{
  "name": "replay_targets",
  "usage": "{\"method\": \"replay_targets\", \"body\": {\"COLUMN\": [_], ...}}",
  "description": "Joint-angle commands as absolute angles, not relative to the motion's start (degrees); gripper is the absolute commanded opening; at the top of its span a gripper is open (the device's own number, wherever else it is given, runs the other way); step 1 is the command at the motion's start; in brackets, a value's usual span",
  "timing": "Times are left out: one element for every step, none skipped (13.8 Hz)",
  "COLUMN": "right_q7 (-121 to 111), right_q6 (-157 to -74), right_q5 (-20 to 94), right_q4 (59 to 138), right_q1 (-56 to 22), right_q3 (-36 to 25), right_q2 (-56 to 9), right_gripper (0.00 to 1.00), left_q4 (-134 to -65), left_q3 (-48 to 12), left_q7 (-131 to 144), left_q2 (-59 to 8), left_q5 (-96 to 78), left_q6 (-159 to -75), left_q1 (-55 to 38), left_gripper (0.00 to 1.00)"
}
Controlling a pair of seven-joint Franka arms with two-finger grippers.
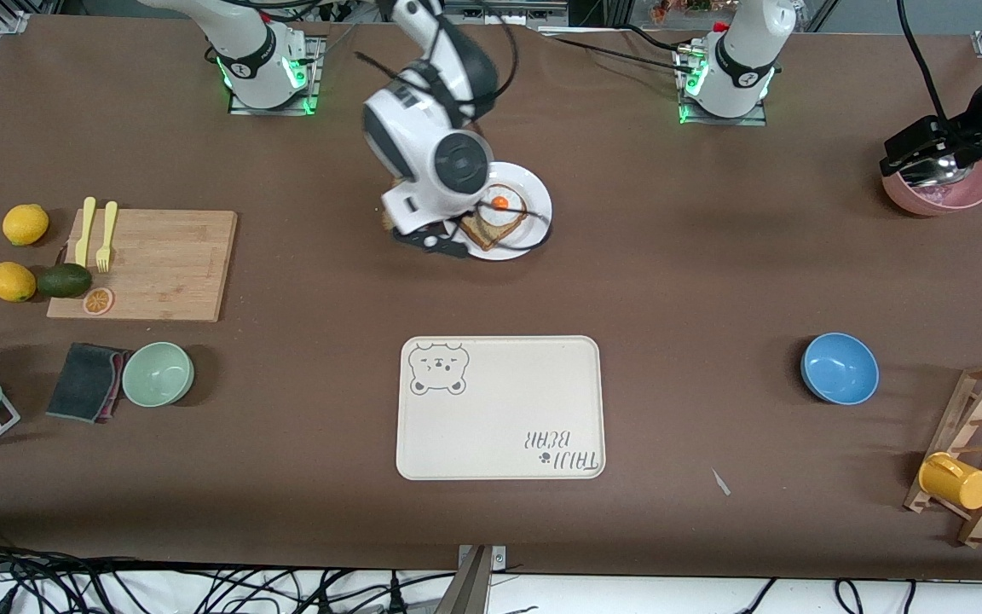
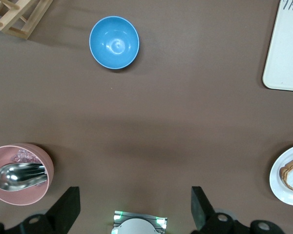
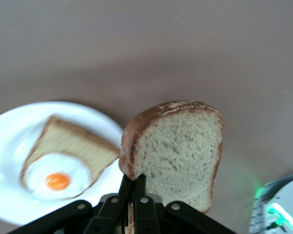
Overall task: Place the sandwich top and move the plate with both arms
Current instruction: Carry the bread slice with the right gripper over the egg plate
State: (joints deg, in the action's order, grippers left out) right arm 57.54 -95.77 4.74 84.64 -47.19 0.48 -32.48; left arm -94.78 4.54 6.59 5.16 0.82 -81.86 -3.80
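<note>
The sandwich top [image 3: 178,151], a plain wholemeal slice, hangs on edge in the air, with my right gripper [image 3: 134,183] shut on its crust. It is beside the white plate [image 3: 10,141], just over the plate's rim toward the right arm's end. On the plate lies a bread slice with a fried egg [image 3: 63,161]. In the front view the right gripper [image 1: 440,243] is at the edge of the plate [image 1: 535,194], and the wrist hides most of the held slice. My left gripper [image 1: 926,158] waits open over a pink bowl [image 1: 938,194], its fingers [image 2: 68,209] wide apart and empty.
A cream bear tray [image 1: 499,409] lies nearer the front camera than the plate. A blue bowl [image 1: 840,368] and a wooden rack with a yellow mug [image 1: 956,482] are toward the left arm's end. A cutting board [image 1: 150,264], lemons, an avocado and a green bowl [image 1: 158,373] sit toward the right arm's end.
</note>
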Motion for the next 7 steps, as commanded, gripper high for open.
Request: {"method": "replay_targets", "body": {"right_q7": [61.0, 62.6, 64.3, 65.7, 66.6, 66.7, 66.6], "right_q6": [-98.4, -101.2, -103.5, -105.0, -106.1, -106.3, -106.3], "right_q5": [7.6, 8.0, 8.0, 7.8, 7.6, 7.6, 7.5], "right_q4": [78.6, 78.4, 78.4, 78.4, 78.4, 78.4, 78.4], "right_q1": [-51.1, -52.1, -53.2, -54.5, -55.4, -55.6, -56.2], "right_q3": [-0.2, -0.2, -0.2, -0.3, -0.3, -0.3, -0.3], "right_q2": [-37.3, -38.6, -39.7, -40.9, -41.8, -42.5, -42.9], "right_gripper": [0.0, 0.0, 0.0, 0.0, 0.0, 0.0, 0.0], "left_q4": [-95.7, -95.7, -95.7, -95.7, -95.7, -95.7, -95.7], "left_q3": [5.0, 5.0, 5.0, 5.0, 5.0, 4.9, 4.9], "left_q7": [5.8, 5.8, 5.9, 5.9, 5.9, 5.8, 5.8], "left_q2": [5.5, 5.5, 5.4, 5.3, 5.0, 4.9, 4.9], "left_q5": [1.7, 1.7, 1.7, 1.7, 1.7, 1.7, 1.7], "left_q6": [-82.6, -82.7, -82.7, -82.7, -82.8, -82.8, -82.8], "left_q1": [-4.5, -4.5, -4.5, -4.6, -4.6, -4.6, -4.6], "left_gripper": [1.0, 1.0, 1.0, 1.0, 1.0, 1.0, 1.0]}}
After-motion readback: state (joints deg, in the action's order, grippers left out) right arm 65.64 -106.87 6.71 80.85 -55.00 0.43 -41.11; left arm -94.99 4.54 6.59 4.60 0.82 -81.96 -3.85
